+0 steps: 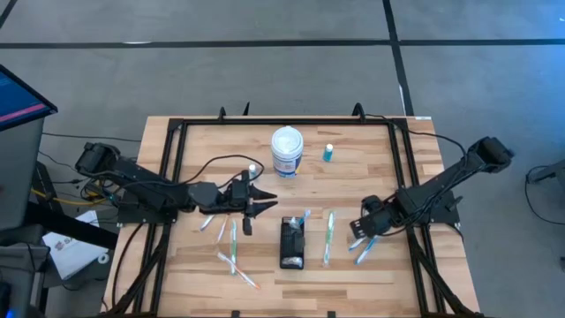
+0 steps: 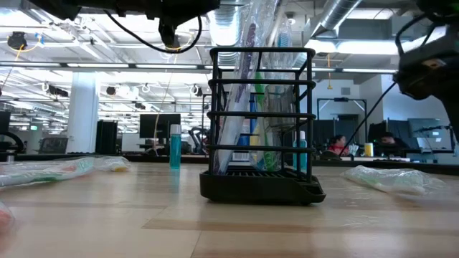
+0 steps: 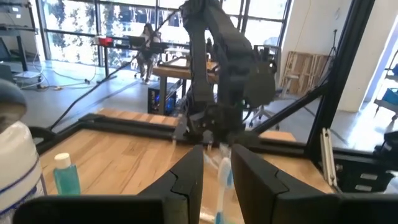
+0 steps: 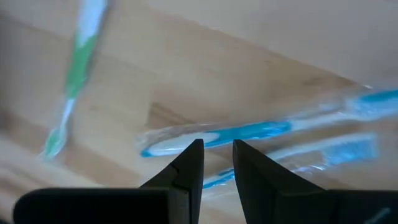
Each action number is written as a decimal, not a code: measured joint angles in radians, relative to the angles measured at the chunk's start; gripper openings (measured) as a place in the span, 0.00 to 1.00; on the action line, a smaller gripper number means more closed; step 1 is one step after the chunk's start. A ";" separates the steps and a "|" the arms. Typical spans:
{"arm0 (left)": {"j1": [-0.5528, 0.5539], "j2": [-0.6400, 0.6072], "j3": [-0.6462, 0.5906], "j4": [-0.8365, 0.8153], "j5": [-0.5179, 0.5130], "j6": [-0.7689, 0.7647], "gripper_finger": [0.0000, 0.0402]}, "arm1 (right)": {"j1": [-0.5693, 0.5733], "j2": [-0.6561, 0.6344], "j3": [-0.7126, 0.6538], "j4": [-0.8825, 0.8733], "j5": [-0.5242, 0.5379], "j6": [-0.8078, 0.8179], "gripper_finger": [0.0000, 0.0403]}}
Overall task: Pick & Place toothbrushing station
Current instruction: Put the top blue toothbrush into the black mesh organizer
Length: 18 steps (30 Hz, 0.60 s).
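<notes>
The toothbrushing station (image 1: 292, 243), a small black slotted holder, stands on its base near the middle of the table. In the low view (image 2: 262, 125) it holds several wrapped toothbrushes upright. My left gripper (image 1: 263, 201) hovers left of the holder and well above the table; in its wrist view (image 3: 216, 168) its fingers are open by a narrow gap and empty. My right gripper (image 1: 357, 231) hangs right of the holder, above two wrapped blue toothbrushes (image 4: 249, 134). It is open by a narrow gap (image 4: 217, 155) and clear of them.
A white round tub with a blue label (image 1: 287, 150) and a small blue bottle (image 1: 328, 153) stand at the far side. A green toothbrush (image 1: 328, 237) lies right of the holder. Several wrapped toothbrushes (image 1: 231, 243) lie to its left. A black frame (image 1: 282, 122) borders the table.
</notes>
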 joint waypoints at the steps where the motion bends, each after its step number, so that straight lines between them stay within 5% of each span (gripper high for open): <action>1: 0.000 -0.009 0.000 0.000 0.000 0.000 0.19 | 0.007 0.000 0.000 -0.008 0.007 0.029 0.19; 12: -0.002 -0.080 0.000 -0.019 0.000 0.000 0.19 | 0.149 0.010 0.000 -0.071 0.104 0.348 0.19; 18: -0.002 -0.104 0.000 -0.015 0.000 0.017 0.19 | 0.176 0.044 0.000 -0.065 0.133 0.387 0.19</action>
